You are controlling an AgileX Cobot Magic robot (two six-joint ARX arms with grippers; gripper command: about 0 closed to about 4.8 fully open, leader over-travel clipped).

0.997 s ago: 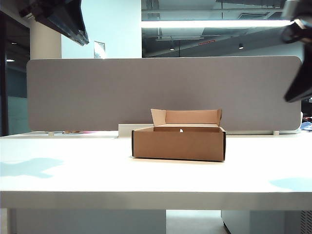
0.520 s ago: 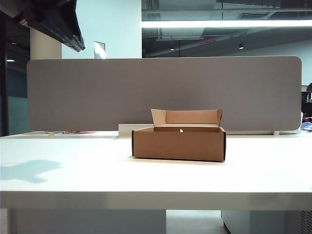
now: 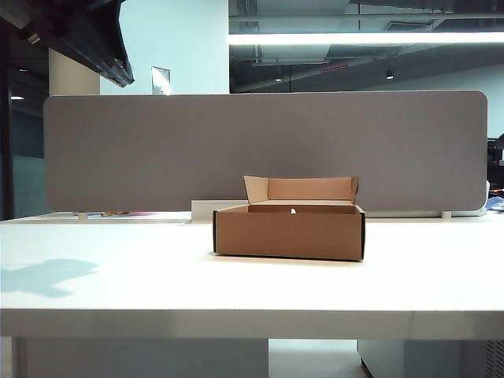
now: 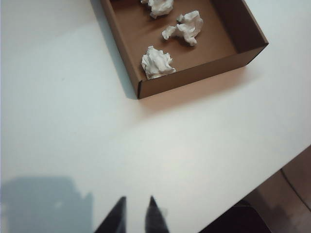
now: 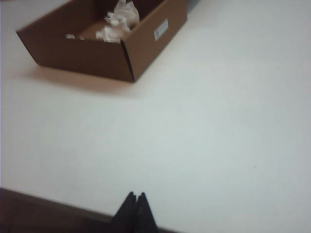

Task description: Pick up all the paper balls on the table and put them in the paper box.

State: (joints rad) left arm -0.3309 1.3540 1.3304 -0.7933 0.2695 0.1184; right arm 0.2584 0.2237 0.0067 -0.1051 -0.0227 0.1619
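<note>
The brown paper box [image 3: 288, 231] stands in the middle of the white table [image 3: 118, 276]. In the left wrist view three white paper balls lie inside the paper box [image 4: 194, 75]: one near the front wall [image 4: 157, 62], one in the middle [image 4: 187, 28], one further back [image 4: 159, 6]. My left gripper [image 4: 136, 199] hangs high over bare table short of the box, its tips a little apart with nothing between them. The left arm [image 3: 87, 39] shows at the exterior view's top left. My right gripper [image 5: 136, 195] is shut and empty above the table's edge, well away from the box [image 5: 87, 53] and its paper balls [image 5: 119, 22].
A grey divider panel [image 3: 260, 150] runs along the back of the table. A white tray-like block [image 3: 203, 209] sits behind the box. The table's thick front edge [image 3: 252, 323] is near the camera. The left arm's shadow [image 3: 47, 276] falls on the table's left part.
The right arm has left the exterior view at the upper right, and its shadow on the table's right side is gone. The left arm has shifted slightly at the top left.
</note>
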